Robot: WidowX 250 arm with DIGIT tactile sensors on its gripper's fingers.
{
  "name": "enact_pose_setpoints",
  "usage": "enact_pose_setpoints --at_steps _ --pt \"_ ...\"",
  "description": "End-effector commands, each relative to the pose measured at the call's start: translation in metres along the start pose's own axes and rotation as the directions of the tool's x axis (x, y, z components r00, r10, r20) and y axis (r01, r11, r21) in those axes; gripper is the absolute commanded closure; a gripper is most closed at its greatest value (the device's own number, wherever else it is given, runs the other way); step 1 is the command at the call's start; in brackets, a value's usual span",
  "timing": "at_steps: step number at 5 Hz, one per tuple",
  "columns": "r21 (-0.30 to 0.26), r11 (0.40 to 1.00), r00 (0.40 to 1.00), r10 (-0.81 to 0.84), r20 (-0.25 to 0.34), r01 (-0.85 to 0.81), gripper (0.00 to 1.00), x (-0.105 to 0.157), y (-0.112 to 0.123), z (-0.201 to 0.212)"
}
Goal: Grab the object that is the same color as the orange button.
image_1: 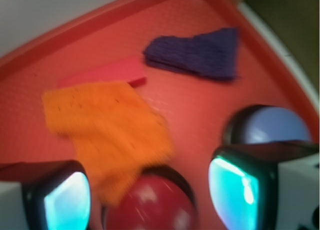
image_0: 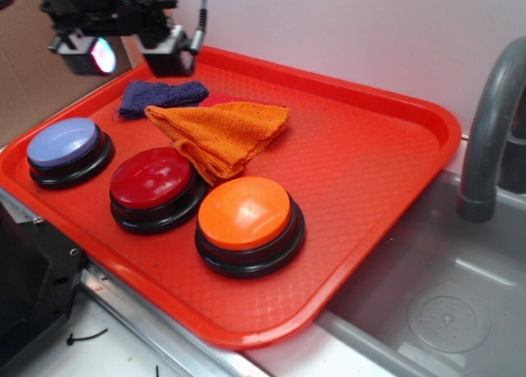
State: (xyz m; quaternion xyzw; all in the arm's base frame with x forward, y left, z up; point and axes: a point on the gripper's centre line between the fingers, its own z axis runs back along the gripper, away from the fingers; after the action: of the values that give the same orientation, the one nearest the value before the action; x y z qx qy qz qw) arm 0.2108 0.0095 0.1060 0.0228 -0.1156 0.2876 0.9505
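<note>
An orange knitted cloth [image_0: 220,132] [image_1: 107,132] lies folded on the red tray [image_0: 362,155], one corner draped against the red button [image_0: 153,182] [image_1: 152,205]. The orange button [image_0: 245,215], glossy with a black base, sits at the tray's front; the wrist view does not show it. My gripper [image_0: 127,52] [image_1: 150,195] hangs high above the tray's back left corner, well clear of the cloth. It is open, with nothing between its fingers [image_1: 235,187].
A dark blue-purple cloth [image_0: 160,96] [image_1: 200,53] and a red block [image_1: 107,72] lie behind the orange cloth. A lavender-blue button [image_0: 66,147] [image_1: 272,126] stands at the tray's left. A grey sink [image_0: 444,311] and faucet [image_0: 493,131] lie to the right.
</note>
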Motion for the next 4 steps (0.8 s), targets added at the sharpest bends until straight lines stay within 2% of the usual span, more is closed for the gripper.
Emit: enact_pose_setpoints --at_steps 1,2,3,4 --pt "-0.015 1.000 0.999 -0.011 -0.048 0.010 0.00 0.017 -0.010 -0.056" --pt "-0.012 0.999 0.993 -0.035 -0.113 0.034 0.00 0.014 -0.013 -0.079" --pt "0.028 0.999 0.987 -0.035 -0.154 0.040 1.00 0.015 -0.013 -0.088" --pt "0.007 0.999 0.983 -0.049 -0.177 0.051 1.00 0.016 -0.015 -0.088"
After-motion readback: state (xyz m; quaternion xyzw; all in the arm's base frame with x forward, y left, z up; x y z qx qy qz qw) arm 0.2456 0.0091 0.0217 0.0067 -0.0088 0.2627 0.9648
